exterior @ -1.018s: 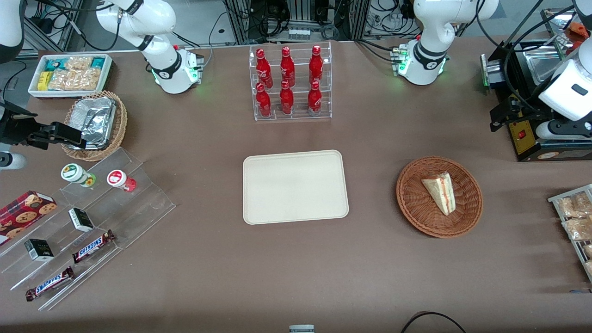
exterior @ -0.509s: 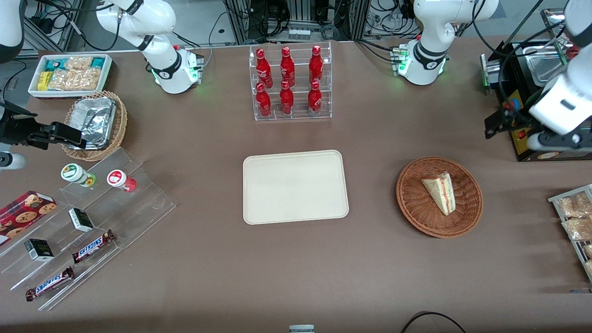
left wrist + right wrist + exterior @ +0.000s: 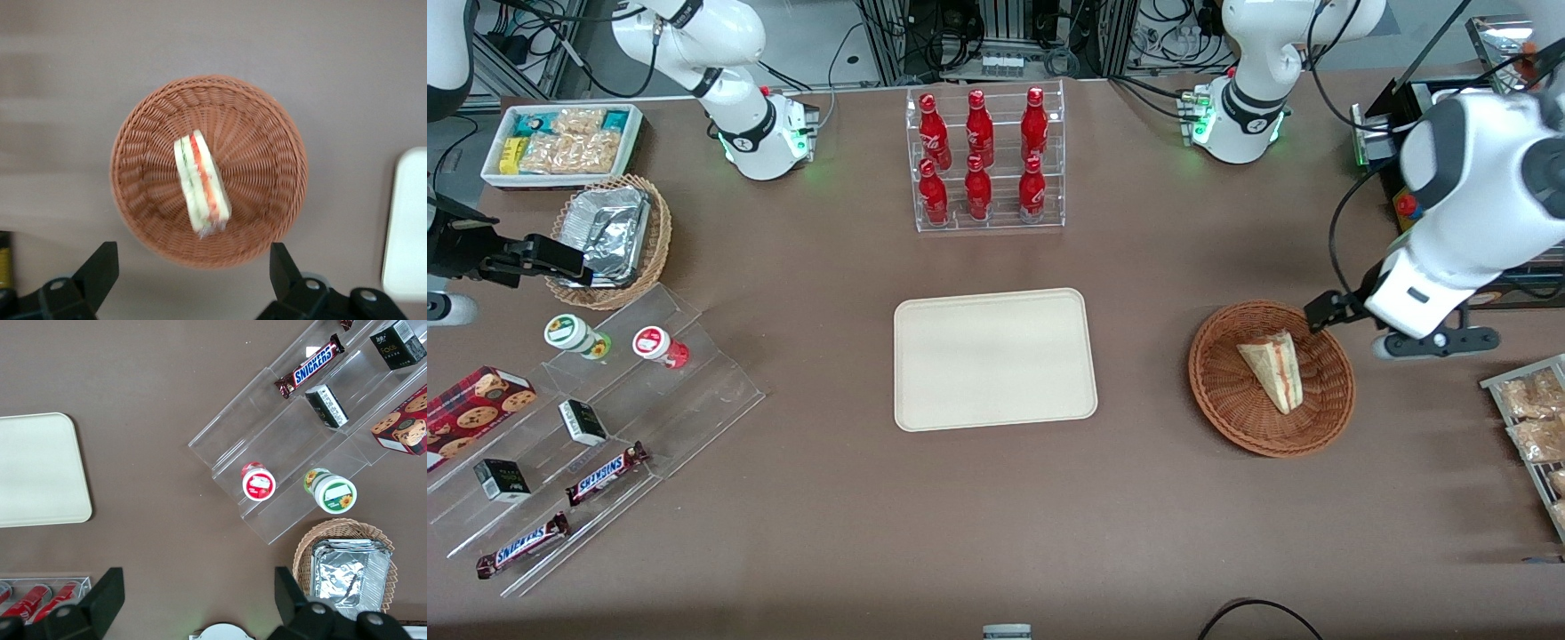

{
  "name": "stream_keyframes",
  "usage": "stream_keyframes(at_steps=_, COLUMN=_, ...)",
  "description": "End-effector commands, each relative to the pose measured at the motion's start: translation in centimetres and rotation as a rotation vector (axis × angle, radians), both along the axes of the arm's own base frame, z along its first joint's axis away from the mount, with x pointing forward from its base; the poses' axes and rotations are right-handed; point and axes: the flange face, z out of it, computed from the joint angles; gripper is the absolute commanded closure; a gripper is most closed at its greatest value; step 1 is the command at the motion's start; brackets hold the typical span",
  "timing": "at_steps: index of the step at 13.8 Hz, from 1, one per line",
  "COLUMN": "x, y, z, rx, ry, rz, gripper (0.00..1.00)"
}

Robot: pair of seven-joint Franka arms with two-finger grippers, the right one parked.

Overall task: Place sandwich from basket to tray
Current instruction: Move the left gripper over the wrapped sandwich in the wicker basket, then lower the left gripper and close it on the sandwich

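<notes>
The arm's white bulk hides most of the gripper (image 3: pixel 1325 313) in the front view; only one dark finger shows at the basket (image 3: pixel 1334 404) rim. Its jaws stand wide apart, empty, above the sandwich (image 3: pixel 201 185) lying in the basket. The tray (image 3: pixel 994 358) sits well apart.

**Even overhead light, soft wrist picture**

Bright, diffuse light falls from above on the brown table (image 3: pixel 800 533), and shadows are faint and soft-edged. Crumpled foil (image 3: pixel 609 227) glints at ten o'clock in the front view. The pale tray (image 3: pixel 994 358) looks nearly washed out. The tool (image 3: pixel 192 252), fingers spread wide above the basket (image 3: pixel 267 143), is dark and slightly blurred, as is the sandwich (image 3: pixel 200 183).
</notes>
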Motion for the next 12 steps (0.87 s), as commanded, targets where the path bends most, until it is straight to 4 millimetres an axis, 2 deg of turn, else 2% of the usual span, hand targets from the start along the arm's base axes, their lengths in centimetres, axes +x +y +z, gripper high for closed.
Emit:
stream_keyframes(at_steps=1, x=-0.9, y=-0.3, z=-4.4, rx=0.005, ry=-0.012, rz=0.105, gripper=0.00)
stream_keyframes(at_steps=4, x=-1.3, y=-0.3, z=-7.9, rx=-0.002, ry=-0.044, rz=0.136, gripper=0.00)
stream_keyframes(at_steps=8, x=-1.1, y=-0.1, z=-13.0, rx=0.007, ry=0.013, rz=0.142, gripper=0.00)
stream_keyframes(at_steps=12, x=-1.2, y=-0.1, z=-15.9, rx=0.011, ry=0.039, rz=0.144, gripper=0.00)
